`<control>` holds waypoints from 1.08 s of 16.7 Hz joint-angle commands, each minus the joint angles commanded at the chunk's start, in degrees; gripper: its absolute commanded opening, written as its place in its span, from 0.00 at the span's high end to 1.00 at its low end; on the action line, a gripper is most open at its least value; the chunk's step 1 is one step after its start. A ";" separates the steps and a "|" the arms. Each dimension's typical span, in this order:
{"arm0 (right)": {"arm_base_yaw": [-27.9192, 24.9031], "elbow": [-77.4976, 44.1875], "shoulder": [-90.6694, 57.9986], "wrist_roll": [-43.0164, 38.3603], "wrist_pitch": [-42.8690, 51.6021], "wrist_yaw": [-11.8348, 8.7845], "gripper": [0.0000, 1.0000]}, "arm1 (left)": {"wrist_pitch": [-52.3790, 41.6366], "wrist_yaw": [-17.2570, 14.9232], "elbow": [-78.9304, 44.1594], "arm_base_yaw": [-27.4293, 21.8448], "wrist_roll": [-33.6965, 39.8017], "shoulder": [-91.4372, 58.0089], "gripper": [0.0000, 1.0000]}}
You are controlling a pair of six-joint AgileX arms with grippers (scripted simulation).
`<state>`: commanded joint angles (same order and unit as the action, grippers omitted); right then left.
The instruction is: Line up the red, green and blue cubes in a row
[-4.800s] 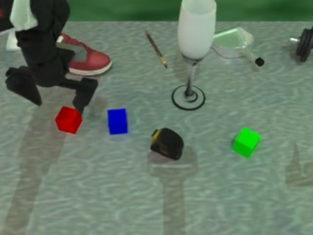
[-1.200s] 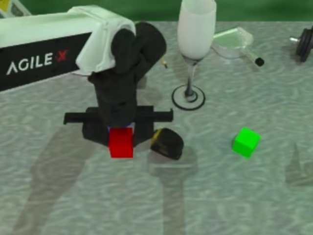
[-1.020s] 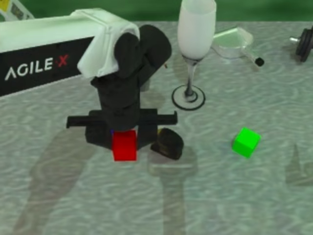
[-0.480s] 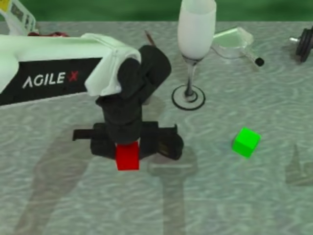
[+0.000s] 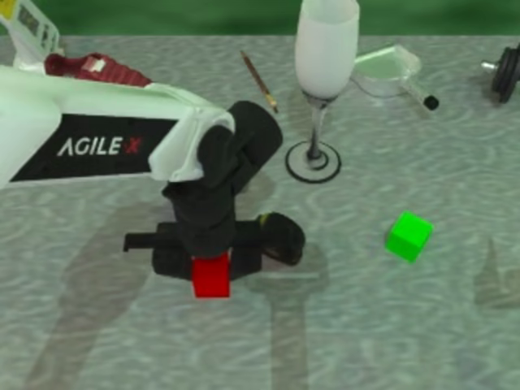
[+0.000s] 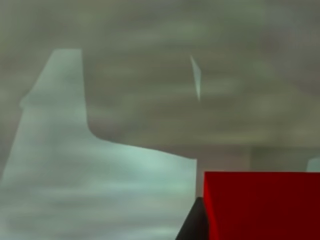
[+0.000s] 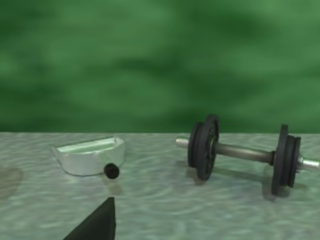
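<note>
The table [image 5: 422, 325] is grey-green with wavy marks all over it, and behind its far edge there is a blurry green wall. My left arm reaches in from the left side, and my left claw [image 5: 210, 272] hangs over the middle of the table, pointing down. It is pinched onto the red cube [image 5: 210, 276], one finger on each side. In my left wrist view the red cube [image 6: 260, 205] fills one corner, with a dark finger [image 6: 192, 222] right beside it. The cube's sides run about straight with the table's edges; it is the same length every way, so it has no long side. I cannot tell if it sits on the table or hangs just above it. The black-and-yellow tape measure [image 5: 280, 237] is just beside my claw, toward the right. The green cube [image 5: 408, 236] sits well apart, nearer the right edge, turned a bit so a corner points at the near edge. I cannot see the blue cube. A tall white glass [image 5: 322, 73] and a pencil [image 5: 258, 80] are near the far edge. A dark red shoe [image 5: 93, 67] peeks out by the far left corner. A clear scoop [image 5: 388, 69] and a dumbbell [image 7: 240, 152] lie by the far right corner. My right claw shows only as a dark tip [image 7: 95, 225] in its own wrist view, and I cannot tell how wide it is.
</note>
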<state>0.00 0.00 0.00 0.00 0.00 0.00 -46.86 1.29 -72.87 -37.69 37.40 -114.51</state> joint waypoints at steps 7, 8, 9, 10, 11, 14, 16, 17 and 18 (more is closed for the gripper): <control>0.00 0.00 0.00 0.00 0.00 0.00 0.00 | 0.00 0.00 0.00 0.00 0.00 0.00 0.40; 0.00 0.00 0.00 0.00 0.00 0.00 0.00 | 0.00 0.00 0.00 0.00 0.00 0.00 0.32; 0.00 0.00 0.00 0.00 0.00 0.00 0.00 | 0.00 0.00 0.00 0.00 0.00 0.00 0.25; 0.00 0.00 0.00 0.00 0.00 0.00 0.00 | 0.00 0.00 0.00 0.00 0.00 0.00 0.17; 0.00 0.00 0.00 0.00 0.00 0.00 0.00 | 0.00 0.00 0.00 0.00 0.00 0.00 0.10; 0.00 0.00 0.00 0.00 0.00 0.00 0.00 | 0.00 0.00 0.00 0.00 0.00 0.00 0.00; 0.00 0.00 0.00 0.00 0.00 0.00 0.00 | 0.00 0.00 0.00 0.00 0.00 0.00 0.00; 0.00 0.00 0.00 0.00 0.00 0.00 0.00 | 0.00 0.00 0.00 0.00 0.00 0.00 0.00; 0.00 0.00 0.00 0.00 0.00 0.00 0.00 | 0.00 0.00 0.00 0.00 0.00 0.00 0.00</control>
<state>0.00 0.00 0.00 0.00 0.00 0.00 -46.86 1.29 -72.87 -37.69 37.40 -114.51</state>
